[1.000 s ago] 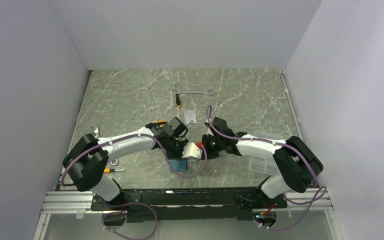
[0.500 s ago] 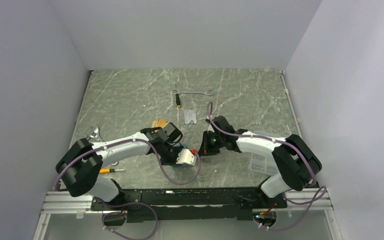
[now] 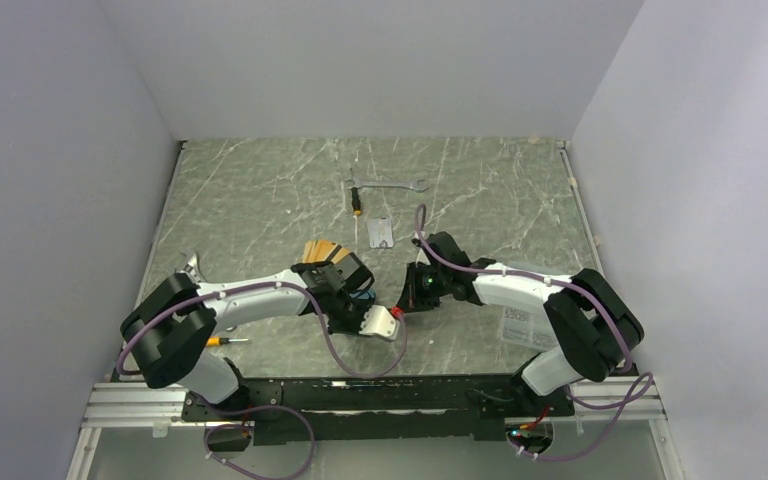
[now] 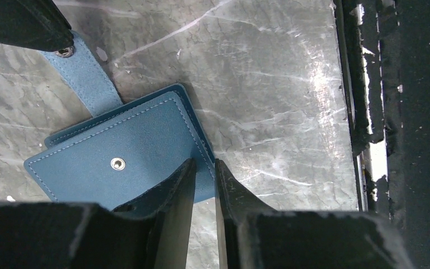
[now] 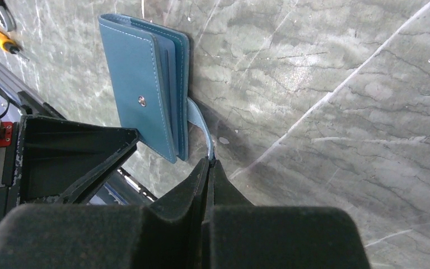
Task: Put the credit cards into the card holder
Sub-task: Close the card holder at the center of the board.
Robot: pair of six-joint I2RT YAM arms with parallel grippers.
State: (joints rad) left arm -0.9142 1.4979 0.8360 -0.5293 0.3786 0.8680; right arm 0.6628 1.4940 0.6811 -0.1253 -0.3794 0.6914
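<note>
Wrench [image 3: 388,184], packet [image 3: 381,232] beyond card holder [image 4: 123,159]; screwdriver [image 5: 1,40] nearby.

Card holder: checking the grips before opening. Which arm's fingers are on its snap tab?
The right gripper: its fingers are shut on the snap tab, whereas the left gripper is still closing on a corner of the card holder cover.

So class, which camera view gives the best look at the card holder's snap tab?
The right wrist view: the snap tab runs from the card holder into the shut right pincer. The left wrist view shows its stud end; in the top view the arms hide it.
</note>
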